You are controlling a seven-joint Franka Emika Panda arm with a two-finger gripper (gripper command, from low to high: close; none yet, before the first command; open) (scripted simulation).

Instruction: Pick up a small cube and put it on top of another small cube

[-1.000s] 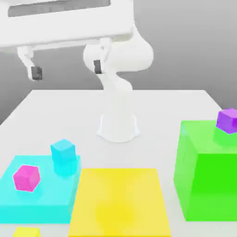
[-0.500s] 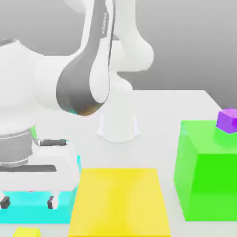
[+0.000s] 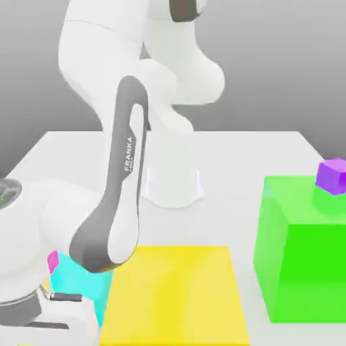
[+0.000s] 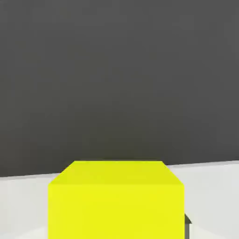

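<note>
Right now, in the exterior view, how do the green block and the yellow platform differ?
The green block is tall, nearly a cube; the yellow platform is low and flat. The green block carries a small purple cube on top; the yellow platform's top is bare. Both rest on the white table.

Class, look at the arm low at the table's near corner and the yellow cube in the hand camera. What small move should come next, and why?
Probably ease the hand a little further onto the small yellow cube before gripping: it sits centred and close in the hand view, on the white table, so alignment looks good, but whether the fingers bracket it cannot be seen.
</note>
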